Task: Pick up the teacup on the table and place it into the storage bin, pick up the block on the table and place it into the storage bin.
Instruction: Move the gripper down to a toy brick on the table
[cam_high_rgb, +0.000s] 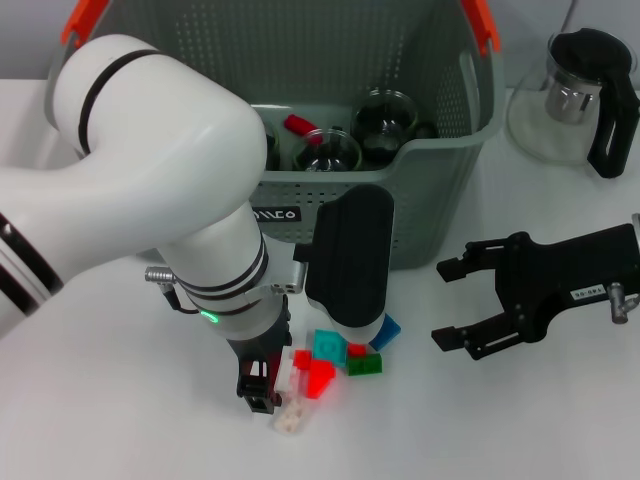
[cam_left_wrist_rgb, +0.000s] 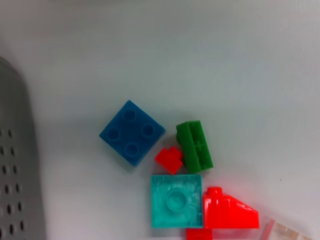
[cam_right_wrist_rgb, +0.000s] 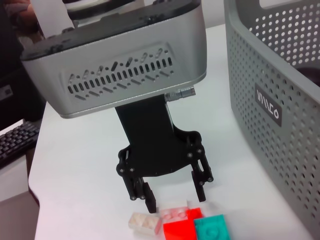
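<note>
Several toy blocks lie in a cluster on the white table in front of the storage bin (cam_high_rgb: 440, 200): a teal block (cam_high_rgb: 327, 345), a red block (cam_high_rgb: 318, 377), a green block (cam_high_rgb: 365, 364), a blue block (cam_high_rgb: 386, 332) and a pale block (cam_high_rgb: 291, 419). My left gripper (cam_high_rgb: 268, 388) hangs open just over the cluster's near end. In the right wrist view its fingers (cam_right_wrist_rgb: 200, 182) straddle a pale-and-red block (cam_right_wrist_rgb: 174, 214) and hold nothing. Glass teacups (cam_high_rgb: 326, 150) rest inside the bin. My right gripper (cam_high_rgb: 445, 303) hovers open and empty to the right of the blocks.
A glass teapot (cam_high_rgb: 575, 95) with a black handle stands at the back right, beside the bin. A small red piece (cam_high_rgb: 297, 125) lies in the bin among the cups. The bin's perforated wall (cam_right_wrist_rgb: 280, 75) rises close behind the blocks.
</note>
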